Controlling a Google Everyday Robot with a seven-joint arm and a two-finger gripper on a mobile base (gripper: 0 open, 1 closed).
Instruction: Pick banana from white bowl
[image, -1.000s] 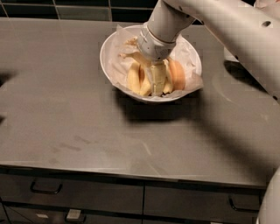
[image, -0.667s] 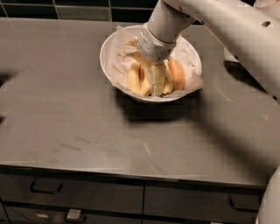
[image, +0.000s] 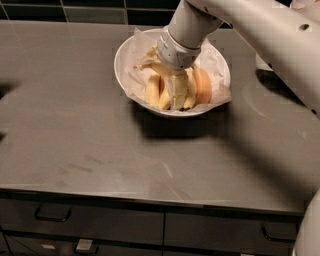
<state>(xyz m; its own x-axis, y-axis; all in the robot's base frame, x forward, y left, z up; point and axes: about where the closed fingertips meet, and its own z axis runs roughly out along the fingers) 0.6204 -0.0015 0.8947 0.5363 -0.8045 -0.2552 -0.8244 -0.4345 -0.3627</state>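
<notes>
Banana (image: 152, 91) unmoved in white bowl (image: 121, 52), gripper (image: 177, 96) still lowered among fruit

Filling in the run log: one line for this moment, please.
gripper: down inside bowl, among the fruit | banana: in bowl, not yet lifted | bowl: on counter

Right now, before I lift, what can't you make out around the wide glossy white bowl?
Camera view only.
Gripper, down among the yellow banana pieces in the white paper-lined bowl: its grip, masked by the pale wrist.
Bowl's far rim: behind the arm.
</notes>
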